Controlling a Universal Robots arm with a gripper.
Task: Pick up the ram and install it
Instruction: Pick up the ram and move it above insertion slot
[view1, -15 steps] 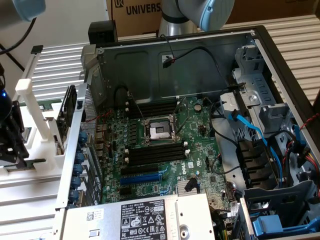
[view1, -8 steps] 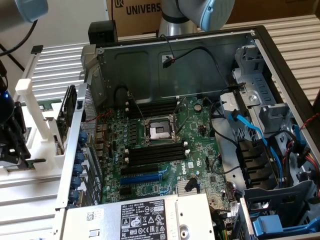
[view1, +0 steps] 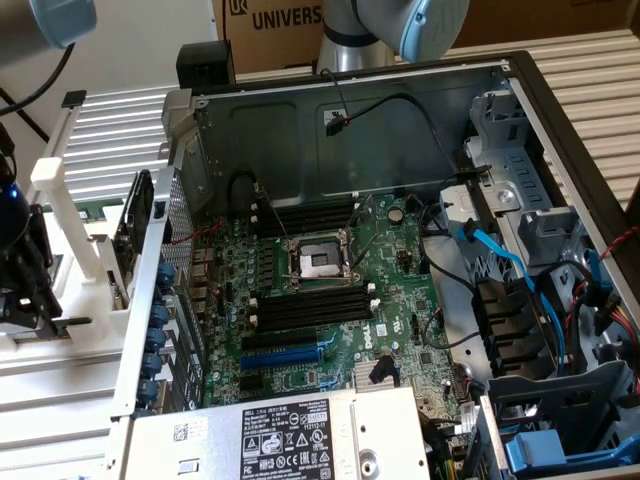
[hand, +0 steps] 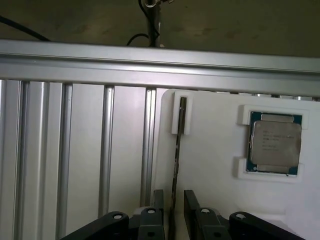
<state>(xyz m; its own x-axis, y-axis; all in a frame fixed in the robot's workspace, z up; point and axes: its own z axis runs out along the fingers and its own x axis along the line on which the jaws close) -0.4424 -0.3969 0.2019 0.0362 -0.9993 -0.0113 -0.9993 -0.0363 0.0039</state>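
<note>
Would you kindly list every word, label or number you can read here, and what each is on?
"UNIVERS", rest hidden: cardboard box at the exterior view's top.
Power supply label: print too small to read.
Processor chip: markings too blurred to read.

The slotted table (hand: 65, 150) (bare aluminium) carries a white fixture (hand: 210, 170) and the open computer case (view1: 280, 130).

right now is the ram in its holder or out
In: the ram stands on edge in the white holder, gripper open either side.
</note>
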